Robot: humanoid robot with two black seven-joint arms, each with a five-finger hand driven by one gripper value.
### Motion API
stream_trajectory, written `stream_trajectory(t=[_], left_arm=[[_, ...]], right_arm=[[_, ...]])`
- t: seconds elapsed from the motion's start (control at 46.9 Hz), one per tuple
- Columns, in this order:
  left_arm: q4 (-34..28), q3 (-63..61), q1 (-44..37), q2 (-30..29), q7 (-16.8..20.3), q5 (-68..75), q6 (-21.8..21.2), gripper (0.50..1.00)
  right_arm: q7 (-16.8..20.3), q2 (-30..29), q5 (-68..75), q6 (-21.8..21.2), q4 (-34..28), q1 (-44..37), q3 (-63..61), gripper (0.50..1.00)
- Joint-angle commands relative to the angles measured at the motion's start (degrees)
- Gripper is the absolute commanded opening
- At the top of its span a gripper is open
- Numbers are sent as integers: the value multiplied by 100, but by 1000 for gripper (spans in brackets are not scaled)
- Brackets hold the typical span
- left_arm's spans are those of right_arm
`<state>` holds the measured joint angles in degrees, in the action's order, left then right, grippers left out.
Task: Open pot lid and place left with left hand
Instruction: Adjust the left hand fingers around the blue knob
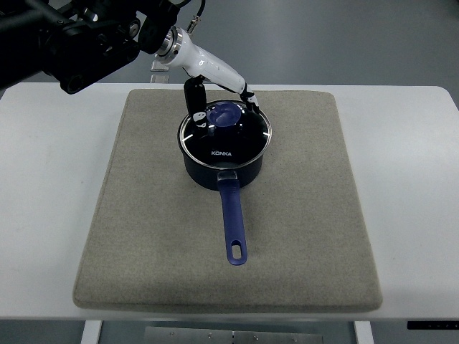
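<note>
Grey felt-like mat (143, 236) covers most of the white worktop (43, 215), leaving a bare white strip on the left, on the right and along the far edge. On the mat itself, wide open cloth lies to the left and right of the pot, and more toward the near edge on either side of the handle.

A dark blue pot (224, 154) stands on the far middle part of the mat, close to the far edge but well in from the others. Its long blue handle (233, 222) points toward the near side and ends in a hanging slot. The lid (224, 132) is still seated on the pot, a glass disc with a metal rim and a blue knob (225, 113) at its centre. White letters on the lid read "KONKA".

The left hand (219, 100) reaches in from the upper left on a white forearm behind black joints. Its dark fingers (195, 97) hang down over the far side of the lid, standing on either side of the knob; whether they actually clamp it I cannot tell.
</note>
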<state>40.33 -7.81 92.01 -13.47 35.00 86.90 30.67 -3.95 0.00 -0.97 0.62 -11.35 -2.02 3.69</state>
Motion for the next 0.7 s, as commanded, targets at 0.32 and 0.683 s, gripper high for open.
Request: stream_trajectory(t=[0.32, 0.683], left_arm=[[45, -10, 1, 64, 0, 293, -44, 898], [185, -1, 125, 46, 0, 293, -246, 782]], right_arm=[[0, 0, 0, -1, 1, 0, 0, 917], [0, 0, 0, -1, 1, 0, 0, 917]])
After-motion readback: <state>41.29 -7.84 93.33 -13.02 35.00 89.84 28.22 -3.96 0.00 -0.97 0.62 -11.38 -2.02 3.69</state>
